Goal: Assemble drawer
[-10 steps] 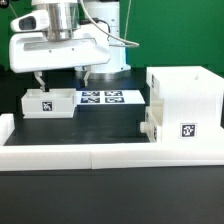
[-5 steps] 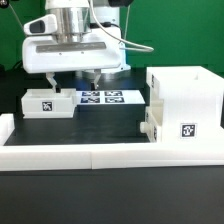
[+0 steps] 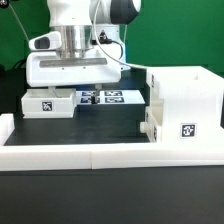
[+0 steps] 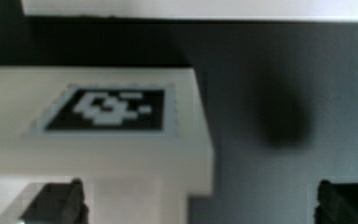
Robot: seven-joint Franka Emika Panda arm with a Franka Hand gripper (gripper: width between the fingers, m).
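- Tabletop (image 3: 110, 125): dark and carries all the parts. A low white wall (image 3: 100, 155) runs along its near edge.
- Arm (image 3: 70, 30): over the exterior view's left half, with its white hand low, just above the tray.
- Housing (image 3: 185, 95): upright at the exterior view's right, well apart from the arm. It has a tag (image 3: 187, 130) on its near face.
- Marker board (image 3: 108, 97): lies flat between tray and housing, partly hidden by the hand.
- Tray (image 3: 45, 103): on the tabletop at the exterior view's left, just beside the marker board. The wrist view shows its white surface and tray tag (image 4: 114, 108) next to bare tabletop.
- Second tray (image 3: 150, 125): touches the housing low on the exterior view's left side. Cannot tell whether it is slotted in.
- Jaws: spread wide, pinching nothing. One fingertip (image 4: 51, 200) is over the tray and the other is over the tabletop, with the tray's edge between them.
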